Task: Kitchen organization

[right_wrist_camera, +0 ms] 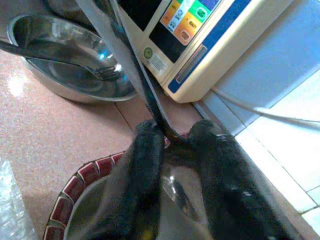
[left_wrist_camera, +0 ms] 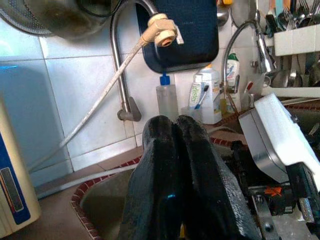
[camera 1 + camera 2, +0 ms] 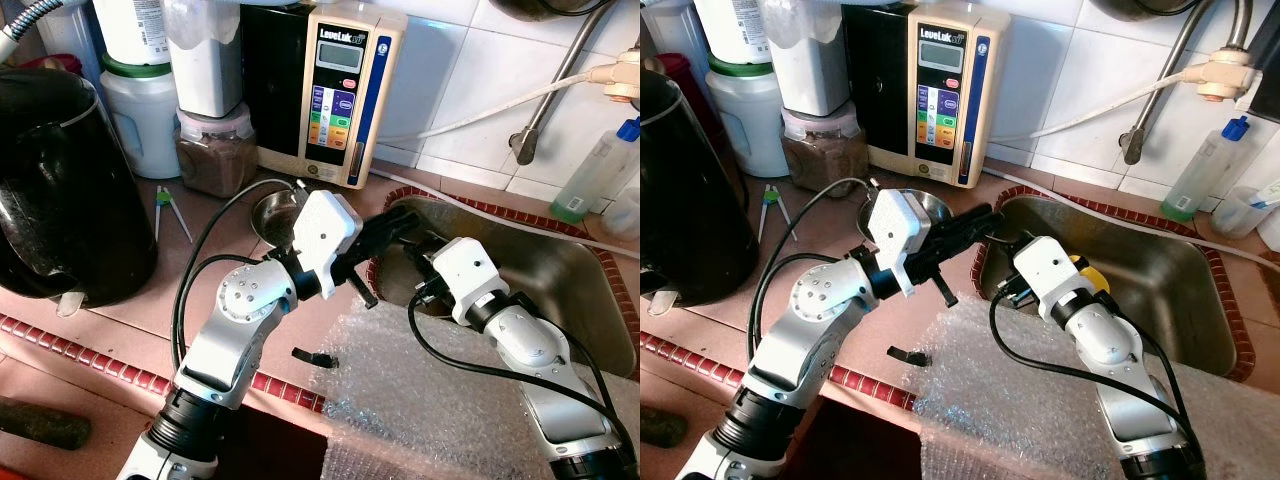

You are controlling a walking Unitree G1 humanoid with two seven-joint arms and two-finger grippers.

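My left end effector [image 2: 172,165] reaches over the near corner of the sunken stainless steel sink [image 3: 560,290], its two black fingers pressed together, holding nothing. My right end effector [image 1: 172,145] sits low at that same corner, fingers slightly spread around a thin dark utensil handle [image 1: 135,75]; contact unclear. Right wrist view shows the shallow steel bowl [image 1: 65,60] on the pinkish bench [image 3: 200,260] with a fork [image 1: 75,62] lying in it, beside the cream water ioniser unit [image 3: 340,90]. Head views show clear bubble wrap [image 3: 420,390] at the bench's front.
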